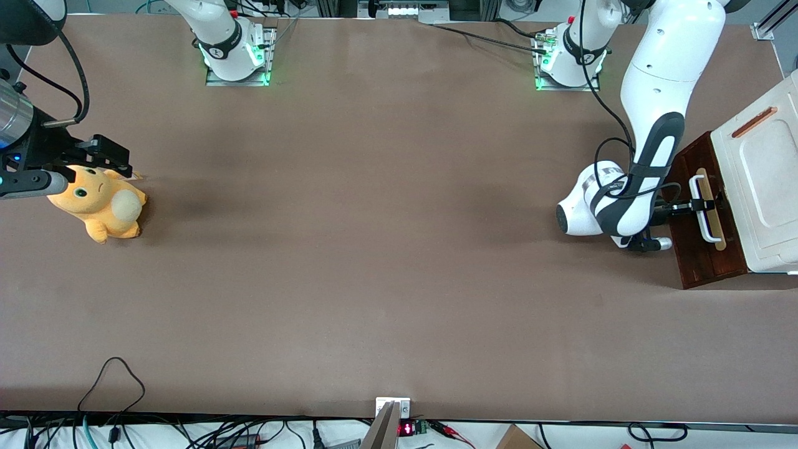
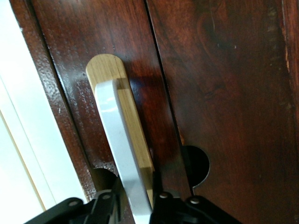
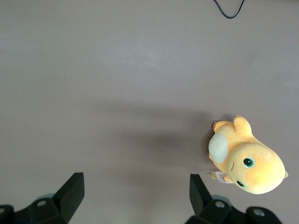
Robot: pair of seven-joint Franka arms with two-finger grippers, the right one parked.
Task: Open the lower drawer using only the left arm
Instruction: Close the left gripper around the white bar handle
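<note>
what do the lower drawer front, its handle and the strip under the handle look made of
Lower drawer front: dark red-brown wood, glossy, likely varnished, with visible grain and highlights. White bar handle: smooth with a sheen, plastic or painted metal; I cannot tell which. Pale strip under it: light unstained wood with fine grain. The left arm's gripper is at the handle, its fingers on either side of the bar.

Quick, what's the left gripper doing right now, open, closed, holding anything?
Left gripper: shut on the lower drawer's white bar handle, a finger on either side of it, in front of the dark wood drawer front.
</note>
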